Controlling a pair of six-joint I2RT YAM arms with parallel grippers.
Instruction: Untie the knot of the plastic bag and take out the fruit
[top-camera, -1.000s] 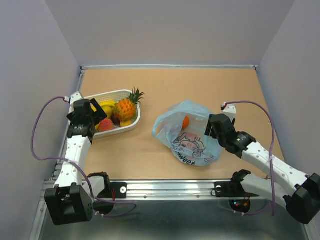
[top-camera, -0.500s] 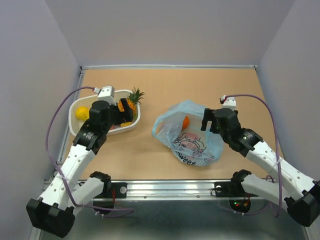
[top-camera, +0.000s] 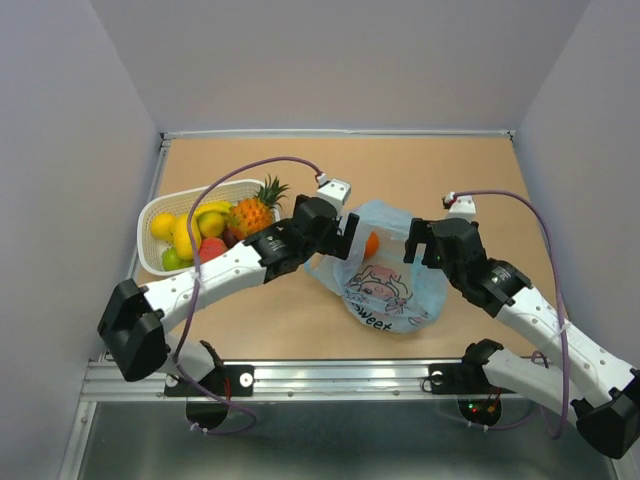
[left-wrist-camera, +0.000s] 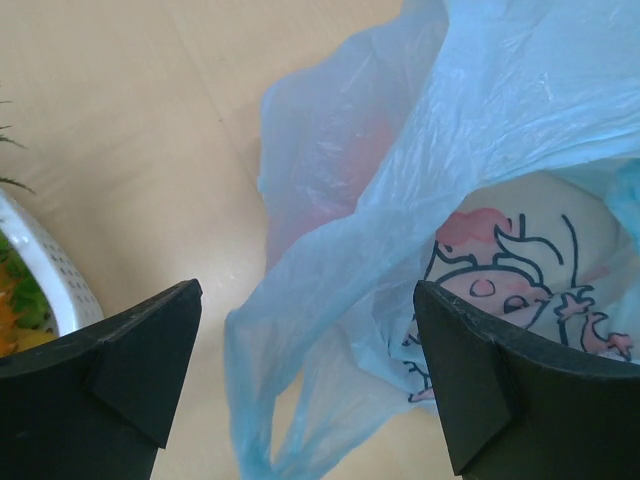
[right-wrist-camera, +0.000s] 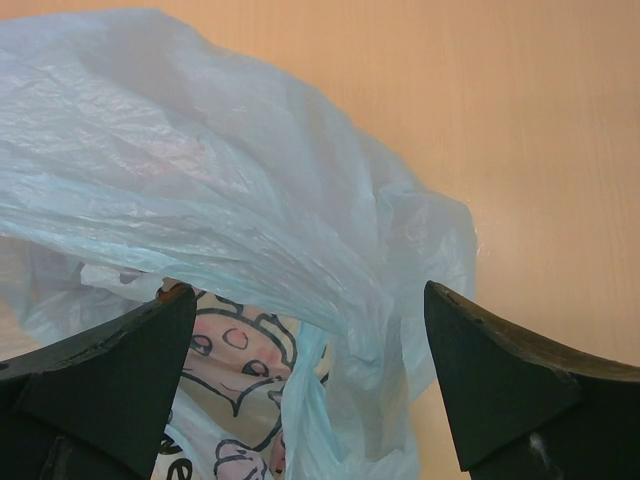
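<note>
The light-blue plastic bag lies in the middle of the table with its mouth open and the cartoon print facing up. An orange fruit shows inside it. The knot is out of view; a loose handle loop hangs at the bag's left edge. My left gripper is open at the bag's left side, its jaws wide over the loop and the print. My right gripper is open at the bag's right side, with bag folds between its jaws. Neither holds anything.
A white slotted basket stands at the left with a pineapple, bananas, a lemon and other fruit; its corner shows in the left wrist view. The left arm stretches across the table from basket to bag. Grey walls enclose the table.
My left arm has swung right from above the basket to the bag's left side. My right gripper has opened wider and stays by the bag's right edge. The bag has not moved.
</note>
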